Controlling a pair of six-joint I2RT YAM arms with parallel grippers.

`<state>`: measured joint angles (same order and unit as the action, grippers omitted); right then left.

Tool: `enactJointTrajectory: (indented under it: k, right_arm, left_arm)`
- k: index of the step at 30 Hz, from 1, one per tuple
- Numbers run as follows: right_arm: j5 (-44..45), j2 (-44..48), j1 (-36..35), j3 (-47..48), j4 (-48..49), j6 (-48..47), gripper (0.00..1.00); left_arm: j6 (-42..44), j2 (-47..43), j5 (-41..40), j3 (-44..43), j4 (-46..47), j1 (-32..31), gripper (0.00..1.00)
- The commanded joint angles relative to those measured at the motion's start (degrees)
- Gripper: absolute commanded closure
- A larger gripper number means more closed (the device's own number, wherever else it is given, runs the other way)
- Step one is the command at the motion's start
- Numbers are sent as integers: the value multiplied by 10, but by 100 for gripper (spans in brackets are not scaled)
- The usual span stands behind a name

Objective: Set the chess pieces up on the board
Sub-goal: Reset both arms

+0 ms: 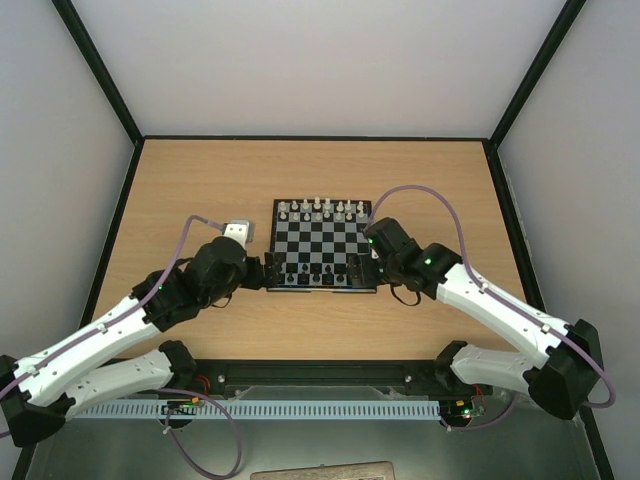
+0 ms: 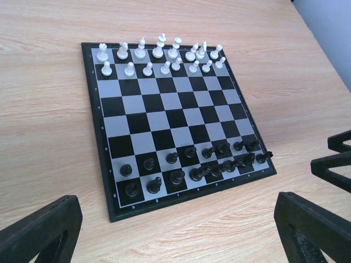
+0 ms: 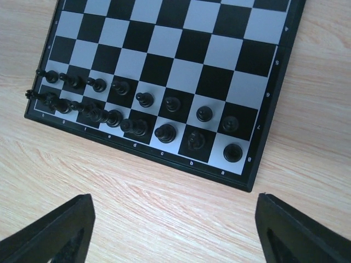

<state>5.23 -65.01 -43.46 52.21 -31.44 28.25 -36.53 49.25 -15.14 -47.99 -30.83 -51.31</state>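
Pale wooden table (image 1: pixel 200 190) held the square black-and-white board (image 2: pixel 164 118), and the left gripper (image 2: pixel 175 241) and right gripper (image 3: pixel 175 235), both wide open and empty, probably needed to gently spread the tiny black chess pieces (image 2: pixel 222 148) crowded at lower right.

Black chess pieces (image 3: pixel 137 112) upright, 2 near rows of board (image 3: pixel 263 55).
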Motion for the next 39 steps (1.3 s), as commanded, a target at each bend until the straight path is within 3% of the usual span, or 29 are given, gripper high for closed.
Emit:
enactJointTrajectory:
  k: [1, 32, 39]
  right_arm:
    - [15, 22, 2, -11, -20, 23, 17]
    - [16, 60, 2, -26, -27, 25, 2]
    - [45, 50, 2, -31, -17, 33, 1]
  left_arm:
    - [-6, -24, 1, 23, 24, 0, 1]
    - [38, 152, 30, -7, 149, 5, 1]
    - [45, 192, -35, -32, 139, 11, 1]
